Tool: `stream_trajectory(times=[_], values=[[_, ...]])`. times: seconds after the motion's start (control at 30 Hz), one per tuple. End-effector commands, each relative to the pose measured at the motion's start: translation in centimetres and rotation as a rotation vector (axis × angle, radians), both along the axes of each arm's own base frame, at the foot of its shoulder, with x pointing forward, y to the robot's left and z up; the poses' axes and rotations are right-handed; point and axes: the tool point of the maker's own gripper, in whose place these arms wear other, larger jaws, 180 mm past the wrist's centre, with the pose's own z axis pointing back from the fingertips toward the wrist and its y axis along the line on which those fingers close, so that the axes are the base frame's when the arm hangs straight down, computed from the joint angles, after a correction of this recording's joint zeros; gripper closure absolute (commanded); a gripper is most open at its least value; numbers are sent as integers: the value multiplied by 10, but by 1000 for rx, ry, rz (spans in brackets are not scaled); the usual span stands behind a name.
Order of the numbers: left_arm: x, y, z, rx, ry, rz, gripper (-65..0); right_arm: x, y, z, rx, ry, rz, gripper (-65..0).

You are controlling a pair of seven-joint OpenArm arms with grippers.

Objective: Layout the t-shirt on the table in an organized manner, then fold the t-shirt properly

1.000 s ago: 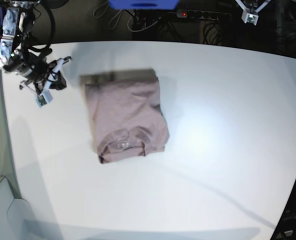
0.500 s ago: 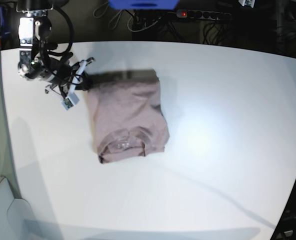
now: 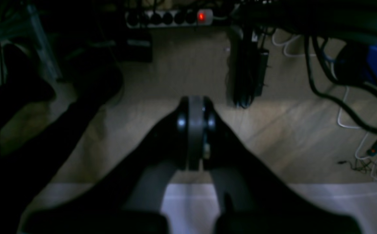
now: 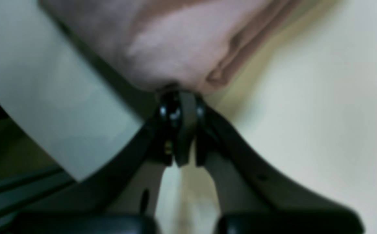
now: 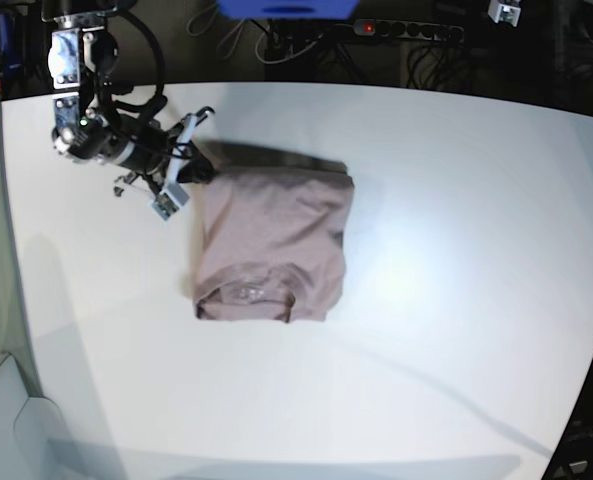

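Note:
The mauve t-shirt (image 5: 271,240) lies folded into a compact rectangle on the white table (image 5: 456,250), with its collar toward the near edge. My right gripper (image 5: 194,170) is shut, and its tips press against the shirt's far left corner. In the right wrist view the closed fingertips (image 4: 178,97) meet the bunched fabric edge of the t-shirt (image 4: 175,42). I cannot see any cloth pinched between them. My left gripper (image 3: 194,107) is shut and empty. It hangs beyond the table's far edge, over the floor, and barely shows in the base view (image 5: 504,12).
A power strip (image 5: 406,28) with a red light and loose cables lie on the floor behind the table. A blue object (image 5: 286,8) sits at the far edge. The table's left edge runs close to the right arm.
The right arm swept rightward from the table's left side to the shirt's far left corner. The shirt's far end slid to the right, so the fold now sits straighter.

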Motion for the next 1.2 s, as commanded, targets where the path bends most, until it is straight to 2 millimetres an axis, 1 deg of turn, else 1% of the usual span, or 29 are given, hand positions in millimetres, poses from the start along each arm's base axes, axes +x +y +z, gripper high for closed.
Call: stream_trajectory(times=[0.0, 0.07, 0.2, 0.23, 0.3, 0.37, 0.43, 0.5, 0.57, 0.63, 0.7, 0.73, 0.8, 0.83, 0.9, 0.97, 1.03, 1.1, 1.17], values=[[-5, 4, 4, 8, 6, -4, 0, 6, 5, 11, 24, -39, 13, -22], [-5, 4, 4, 8, 5, -4, 0, 7, 6, 11, 25, -38, 16, -22], [-4, 4, 4, 8, 3, -4, 0, 6, 0, 9, 13, -35, 11, -22], [-4, 4, 4, 8, 3, -4, 0, 5, -9, 8, -4, -33, 0, -22], [-3, 4, 4, 8, 1, -4, 0, -7, -29, 1, -37, -4, -32, -22], [0, 2, 3, 5, -3, -5, 0, -17, -44, -1, -54, 11, -68, -22], [-2, 2, -3, -3, 7, 7, 0, -35, -61, -4, -78, 36, -106, -22], [-6, 4, -15, -18, 30, 20, 0, -52, -79, -1, -106, 46, -151, -22], [-9, 6, -29, -35, 59, 37, 0, -73, -96, 2, -138, 65, -199, -22], [-10, -1, -45, -72, 76, 38, 0, -98, -113, 6, -169, 92, -257, -22], [-11, -12, -53, -105, 73, 23, 0, -122, -130, 9, -205, 121, -308, -22], [-9, -20, -57, -127, 62, 12, 0, -133, -139, 11, -224, 137, -333, -22], [-11, -34, -64, -163, 43, 8, 0, -154, -156, 10, -258, 176, -380, -22], [-7, -39, -67, -177, 28, 10, 0, -163, -163, 7, -267, 200, -401, -22], [1, -45, -79, -203, 5, 36, 0, -185, -174, -9, -263, 273, -444, -22], [3, -49, -93, -226, 11, 75, 0, -204, -179, -33, -221, 335, -495, -22], [8, -51, -107, -244, 13, 109, 0, -212, -179, -58, -160, 361, -547, -22], [10, -46, -119, -236, 24, 100, 0, -227, -178, -83, -157, 399, -557, -21], [19, -52, -131, -240, 20, 66, 0, -238, -179, -107, -164, 420, -574, -21]])
